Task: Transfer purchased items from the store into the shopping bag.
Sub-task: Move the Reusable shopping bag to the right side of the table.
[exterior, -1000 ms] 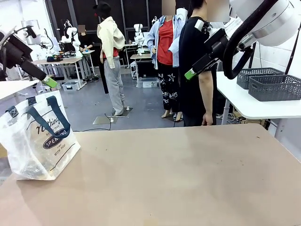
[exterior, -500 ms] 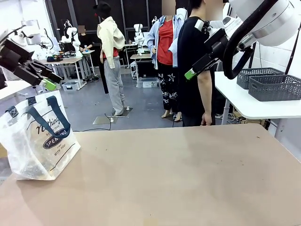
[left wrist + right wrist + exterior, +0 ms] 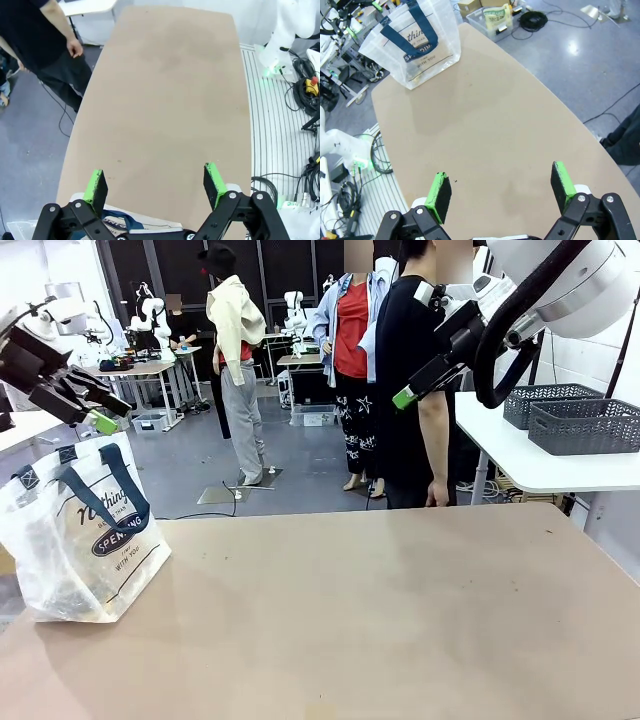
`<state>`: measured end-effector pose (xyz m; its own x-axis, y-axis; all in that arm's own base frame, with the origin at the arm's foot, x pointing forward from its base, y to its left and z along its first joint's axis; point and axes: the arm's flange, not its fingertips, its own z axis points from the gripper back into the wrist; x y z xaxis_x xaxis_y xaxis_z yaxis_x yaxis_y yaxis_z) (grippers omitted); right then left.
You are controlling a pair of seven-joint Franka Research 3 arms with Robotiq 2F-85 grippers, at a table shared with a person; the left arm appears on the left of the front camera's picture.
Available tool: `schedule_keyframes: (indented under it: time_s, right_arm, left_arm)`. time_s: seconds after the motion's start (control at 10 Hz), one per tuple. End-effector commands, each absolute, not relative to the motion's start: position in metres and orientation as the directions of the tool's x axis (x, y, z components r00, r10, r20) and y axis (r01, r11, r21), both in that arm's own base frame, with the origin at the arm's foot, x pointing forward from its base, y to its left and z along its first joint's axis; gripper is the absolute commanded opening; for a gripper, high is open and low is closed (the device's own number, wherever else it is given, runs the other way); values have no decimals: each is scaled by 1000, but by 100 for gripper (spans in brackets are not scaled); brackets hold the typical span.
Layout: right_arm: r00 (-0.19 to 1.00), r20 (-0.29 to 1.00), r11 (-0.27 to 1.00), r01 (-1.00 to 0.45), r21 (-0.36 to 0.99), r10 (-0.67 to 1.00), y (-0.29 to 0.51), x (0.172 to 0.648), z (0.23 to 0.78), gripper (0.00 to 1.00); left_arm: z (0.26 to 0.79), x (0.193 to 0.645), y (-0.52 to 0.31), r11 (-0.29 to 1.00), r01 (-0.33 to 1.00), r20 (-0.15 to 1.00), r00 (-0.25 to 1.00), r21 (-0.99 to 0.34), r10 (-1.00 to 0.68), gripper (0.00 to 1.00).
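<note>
The shopping bag (image 3: 82, 532) stands upright at the left end of the tabletop (image 3: 380, 610), a navy handle hanging down over its printed front. Through the clear wall a few small dark and tan purchased items (image 3: 70, 600) lie at the bottom; what they are is too small to tell. Grey slotted baskets (image 3: 585, 425) sit on a white side table to the far right, well apart from the bag; whether one of them is the store cannot be told.

The left gripper (image 3: 156, 182) hangs above the bag with its jaws wide and nothing between the green pads (image 3: 95, 184). The right gripper (image 3: 501, 190) is raised high over the right side, jaws likewise wide and empty. A person (image 3: 415, 390) stands at the far edge with arms down.

The bag looks light, soft and slippery: thin film that would buckle or slide if pushed from the side. The strap handles are the firmest place to take hold, though a grip on only one would likely tilt the bag. The items inside appear light and loose, so they would probably shift if the bag tips.
</note>
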<state>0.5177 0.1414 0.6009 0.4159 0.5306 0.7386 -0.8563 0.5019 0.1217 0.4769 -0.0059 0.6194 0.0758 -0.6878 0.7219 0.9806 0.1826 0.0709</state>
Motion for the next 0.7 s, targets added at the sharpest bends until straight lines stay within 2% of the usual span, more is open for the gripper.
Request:
schedule_keyframes:
  time_s: [0.0, 0.6]
  right_arm:
    - [424, 729, 509, -852, 120, 537, 141, 514, 600, 100]
    - [424, 729, 509, -852, 120, 537, 141, 514, 600, 100]
  left_arm:
    - [621, 474, -7, 186, 981, 734, 84, 59, -674, 100]
    - [621, 474, -7, 186, 981, 734, 84, 59, -674, 100]
